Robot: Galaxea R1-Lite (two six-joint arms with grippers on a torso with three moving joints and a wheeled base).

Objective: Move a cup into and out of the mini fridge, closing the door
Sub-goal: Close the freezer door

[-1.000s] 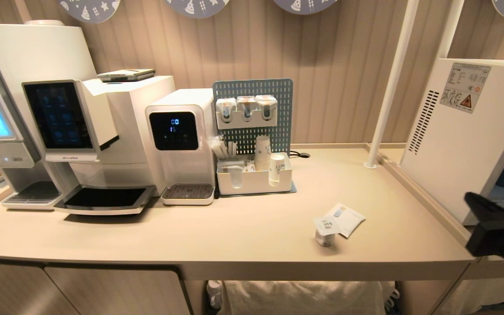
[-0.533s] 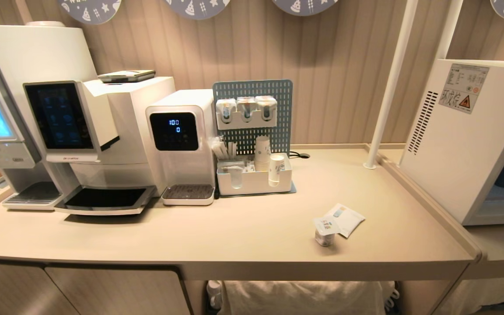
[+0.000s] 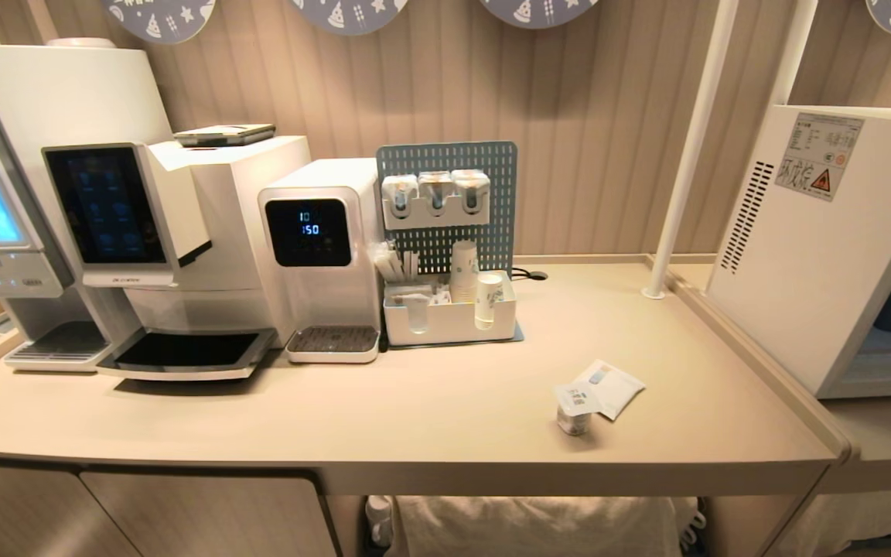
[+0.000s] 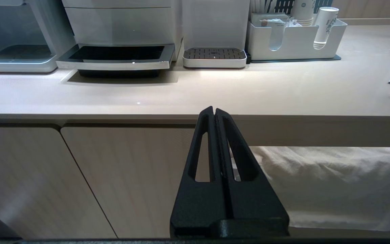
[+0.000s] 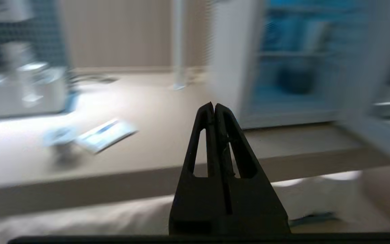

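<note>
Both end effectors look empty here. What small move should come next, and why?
Probably raise the right end effector above the counter edge and open it toward the cup. The cup stands untouched on the counter; the right end effector is shut, empty and lower than the counter top. The mini fridge shows its inside, so it seems open. The left end effector is parked, shut.

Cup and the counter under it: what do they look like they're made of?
Cup: probably thin plastic tub with a matte white foil or paper lid; the flat printed lid overhangs a tapered, faintly printed body. Counter: likely laminate or coated board, satin beige; uniform colour, soft glare, rounded front edge.
</note>
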